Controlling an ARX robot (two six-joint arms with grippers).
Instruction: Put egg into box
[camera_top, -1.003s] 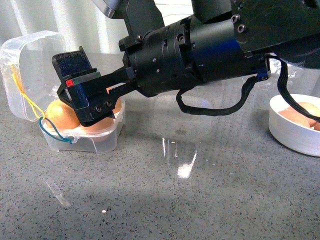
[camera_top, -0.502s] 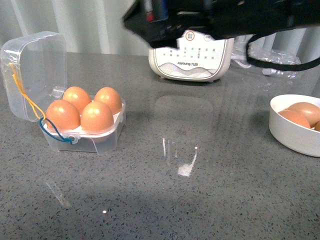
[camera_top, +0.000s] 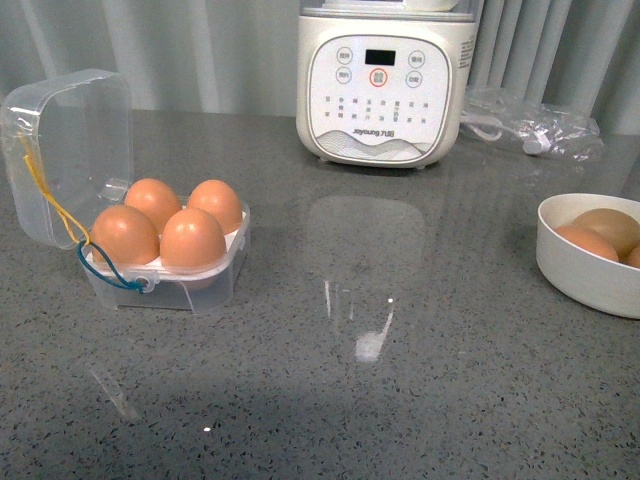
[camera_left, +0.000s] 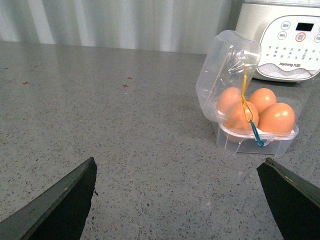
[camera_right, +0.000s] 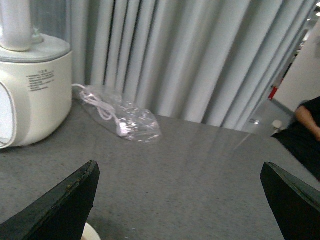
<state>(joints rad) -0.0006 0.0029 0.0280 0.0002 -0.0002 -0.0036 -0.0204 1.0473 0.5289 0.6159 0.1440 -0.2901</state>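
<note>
The box (camera_top: 170, 285) stands at the left of the grey counter, its clear lid (camera_top: 70, 150) hinged back and open. Several orange-brown eggs fill its cells; the egg (camera_top: 192, 238) in the near right cell looks like the rest. Neither arm shows in the front view. In the left wrist view the box (camera_left: 250, 145) with its eggs (camera_left: 276, 118) lies well ahead of my left gripper (camera_left: 180, 200), which is open over bare counter. My right gripper (camera_right: 180, 200) is also open and holds nothing, away from the box.
A white bowl (camera_top: 580, 275) with brown eggs (camera_top: 585, 240) sits at the right edge. A cream kitchen appliance (camera_top: 383, 85) stands at the back centre, with a clear bag holding a cable (camera_top: 535, 135) to its right. Curtains hang behind the counter.
The right arm, which reached over the box a second ago, has pulled up and out of the front view. All the box's eggs now show uncovered.
</note>
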